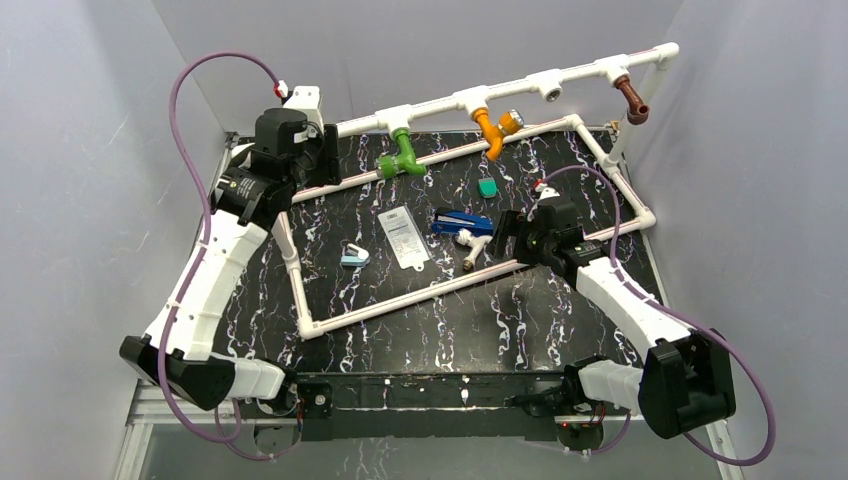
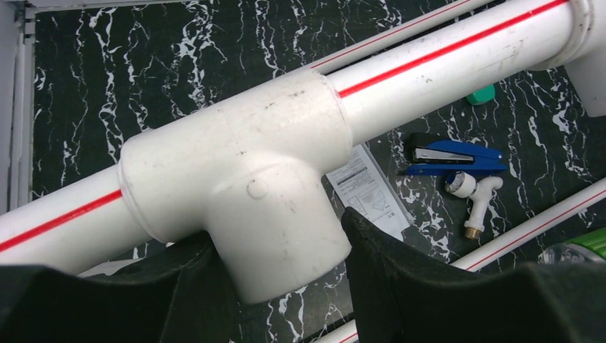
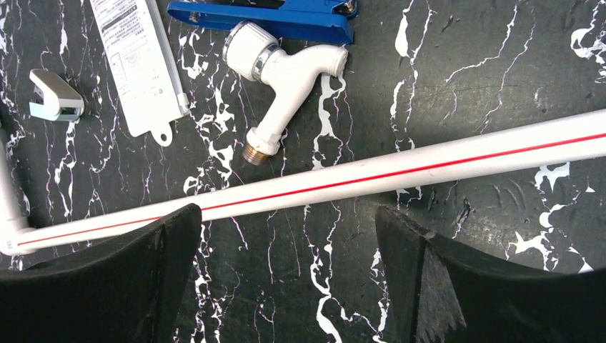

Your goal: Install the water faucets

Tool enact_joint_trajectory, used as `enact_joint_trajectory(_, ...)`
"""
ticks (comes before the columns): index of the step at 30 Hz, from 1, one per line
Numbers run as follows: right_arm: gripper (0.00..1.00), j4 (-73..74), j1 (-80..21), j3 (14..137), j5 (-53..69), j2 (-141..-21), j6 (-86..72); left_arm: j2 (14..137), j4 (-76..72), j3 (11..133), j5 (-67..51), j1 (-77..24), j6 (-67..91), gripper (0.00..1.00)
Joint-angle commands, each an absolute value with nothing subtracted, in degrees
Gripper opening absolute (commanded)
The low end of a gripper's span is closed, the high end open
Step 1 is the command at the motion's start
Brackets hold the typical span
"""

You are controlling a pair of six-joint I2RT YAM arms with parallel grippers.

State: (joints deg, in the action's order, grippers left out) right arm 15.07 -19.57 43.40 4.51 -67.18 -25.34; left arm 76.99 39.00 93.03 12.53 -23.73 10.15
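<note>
A green faucet (image 1: 402, 155), an orange faucet (image 1: 492, 130) and a brown faucet (image 1: 631, 100) hang from tees on the raised rail of the white pipe frame (image 1: 420, 290). The white faucet (image 1: 472, 245) lies loose on the table inside the frame, brass thread toward me (image 3: 286, 78). My left gripper (image 1: 325, 150) is at the rail's left end, its jaws closed on the downward branch of an empty tee fitting (image 2: 243, 179). Over the frame's near pipe (image 3: 400, 171), my right gripper (image 3: 286, 243) is wide open and holds nothing, just short of the white faucet.
A blue stapler (image 1: 462, 222) lies against the white faucet's knob. A white instruction card (image 1: 404, 238), a small pale clip (image 1: 354, 257) and a teal piece (image 1: 487, 187) lie inside the frame. Another empty tee (image 1: 548, 85) sits between the orange and brown faucets. Grey walls enclose the table.
</note>
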Motion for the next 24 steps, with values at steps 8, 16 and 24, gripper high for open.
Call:
enact_joint_trajectory(8, 0.94, 13.26, -19.84, 45.51, 7.95, -70.9, -26.1, 79.36, 35.91, 96.09, -4.72, -26.22, 11.25, 0.48)
enact_joint_trajectory(16, 0.92, 10.55, -24.79, 47.21, 5.8, -75.43, -28.5, 75.33, 37.6, 96.76, -0.89, -26.37, 10.11, 0.57)
enact_joint_trajectory(24, 0.87, 6.41, -27.52, 48.86, 0.64, -82.41, -32.9, 69.08, 40.39, 96.58, 4.15, -26.36, 10.11, 0.61)
